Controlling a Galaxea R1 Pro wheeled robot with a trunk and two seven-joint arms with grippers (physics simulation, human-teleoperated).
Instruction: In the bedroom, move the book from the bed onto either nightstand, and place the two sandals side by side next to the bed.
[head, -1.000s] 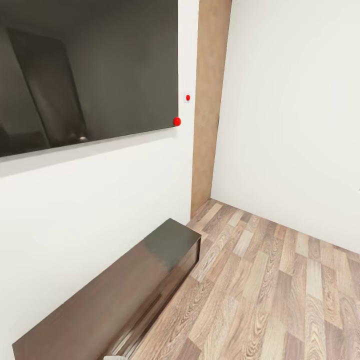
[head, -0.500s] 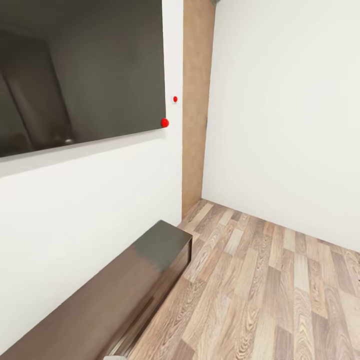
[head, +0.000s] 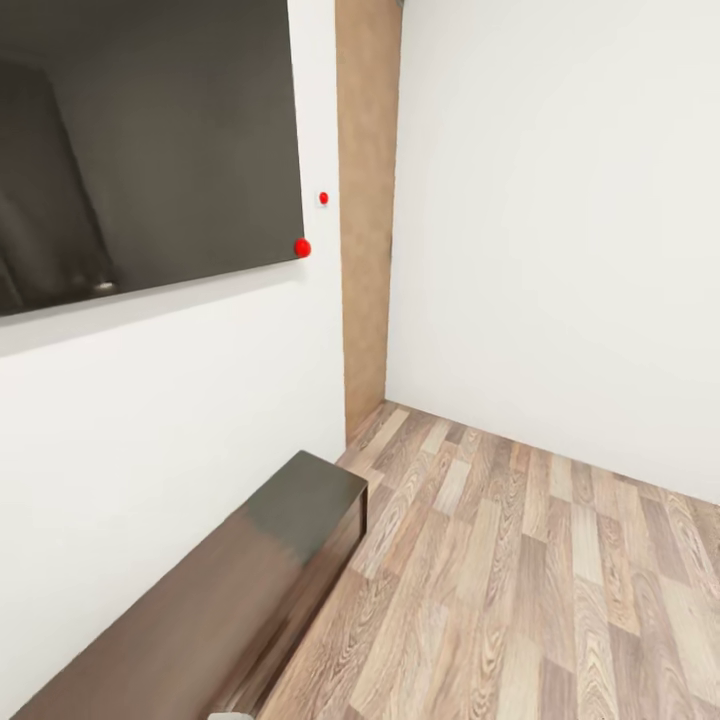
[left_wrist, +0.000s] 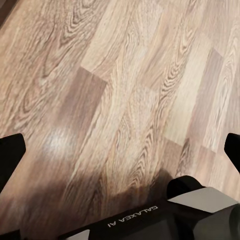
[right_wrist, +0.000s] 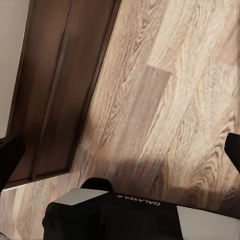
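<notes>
While the robot stood in a corner of the bedroom (head: 560, 200), the head view had a big dark wall screen (head: 140, 150) at 10 o'clock on the white wall, with a red ball-like knob (head: 302, 247) at its lower corner and a small red-dotted white switch (head: 323, 198) just beside. Long dark TV bench (head: 240, 590) ran along the wall at 7 o'clock. A tan wood strip (head: 366, 210) stood at 12 o'clock in the corner. Wood-plank floor (head: 540, 580) spread from 5 to 3 o'clock. Left gripper (left_wrist: 120, 150) hung over bare floor planks, fingers wide apart, nothing between them. Right gripper (right_wrist: 120, 150) likewise spread, empty, over planks with the bench front beside. Book, bed, nightstand and sandals: none visible here.
</notes>
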